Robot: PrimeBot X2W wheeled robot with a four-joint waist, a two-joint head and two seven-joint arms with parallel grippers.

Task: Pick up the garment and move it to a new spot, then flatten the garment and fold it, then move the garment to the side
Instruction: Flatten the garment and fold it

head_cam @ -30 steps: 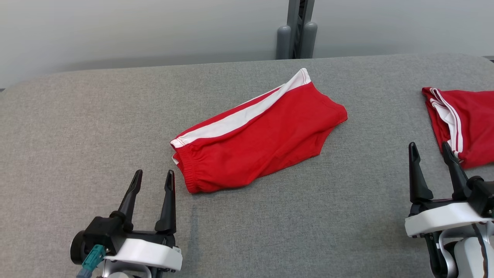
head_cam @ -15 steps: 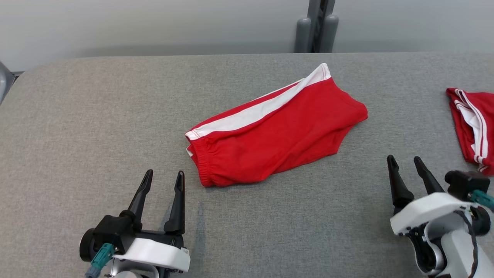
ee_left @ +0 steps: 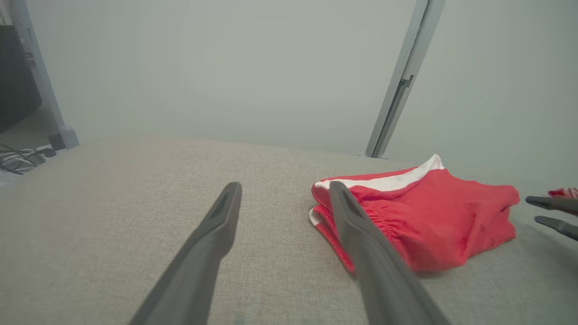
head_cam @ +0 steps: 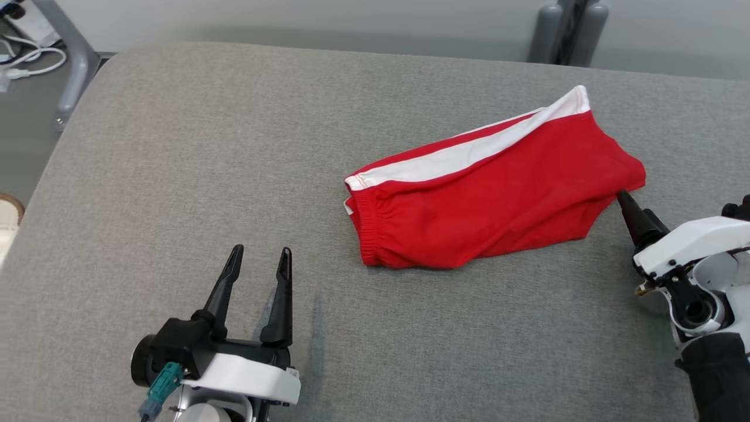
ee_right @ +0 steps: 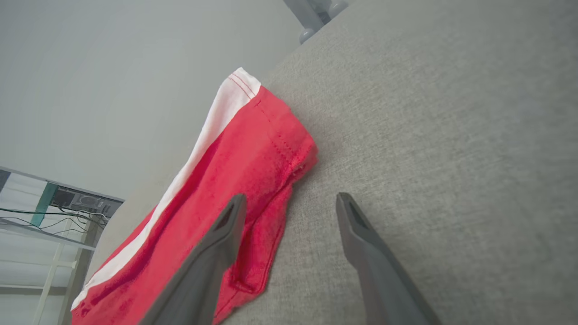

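The garment (head_cam: 492, 193) is a pair of red shorts with a white side band, lying folded on the grey table (head_cam: 176, 146), waistband toward the left. My left gripper (head_cam: 261, 251) stands open low on the left, a short way from the waistband, with nothing between its fingers. In the left wrist view the shorts (ee_left: 433, 212) lie just beyond the left gripper (ee_left: 284, 186) to the right. My right gripper (head_cam: 622, 198) is turned on its side with a fingertip at the shorts' right corner. In the right wrist view it (ee_right: 291, 197) is open, one finger over the red hem (ee_right: 244, 153), the other over bare table.
The table's rounded left edge (head_cam: 53, 158) drops to the floor, where a metal leg (head_cam: 67, 64) and white cables (head_cam: 23, 58) stand. A grey post (head_cam: 565, 35) rises behind the table. A sliver of another red garment (ee_left: 564, 192) shows far right.
The camera has swung left, so the whole picture shifted right and the second red garment left the head view. My right gripper rolled onto its side and moved down to the shorts' right corner.
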